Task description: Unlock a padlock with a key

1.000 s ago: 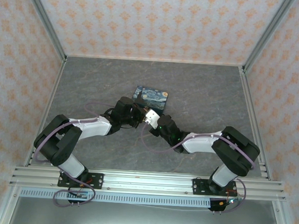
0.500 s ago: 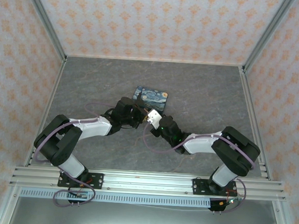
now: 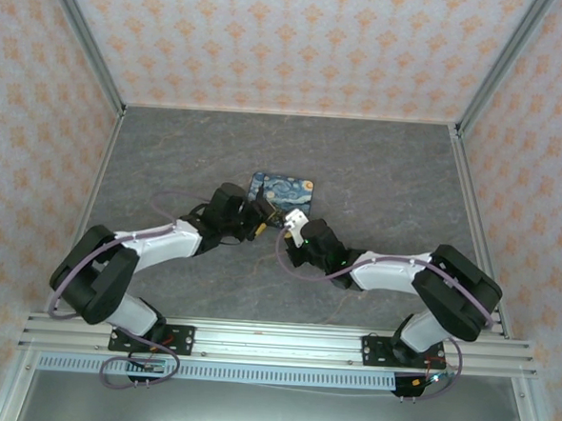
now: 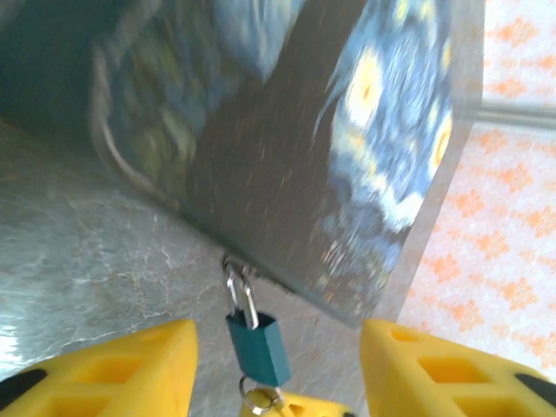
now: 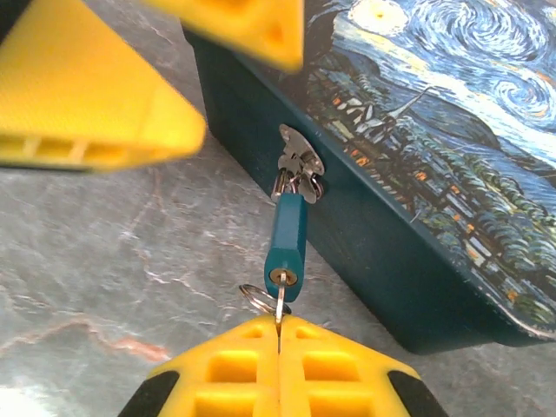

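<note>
In the left wrist view the teal padlock [image 4: 258,347] hangs by its metal shackle from the hasp of the painted tin [image 4: 287,148]. It sits between the spread yellow fingers [image 4: 104,373] of my open left gripper [image 4: 278,347], touching neither. In the right wrist view my right gripper [image 5: 279,334] is shut on the thin silvery key [image 5: 279,308]. The key's tip is in the keyhole at the padlock's [image 5: 287,234] lower end, and a small key ring [image 5: 256,295] lies beside it. In the top view both grippers meet at the tin's [image 3: 282,189] near edge, left gripper [image 3: 259,214] and right gripper [image 3: 291,225].
The tin stands on the grey marbled table [image 3: 379,169], near the middle. Patterned walls and metal frame posts [image 3: 82,36] enclose the table on three sides. The left gripper's fingers [image 5: 95,113] hang close above the padlock in the right wrist view.
My left arm has stretched out, its gripper staying by the tin's near edge. The right gripper has shifted slightly back and stays at the padlock.
</note>
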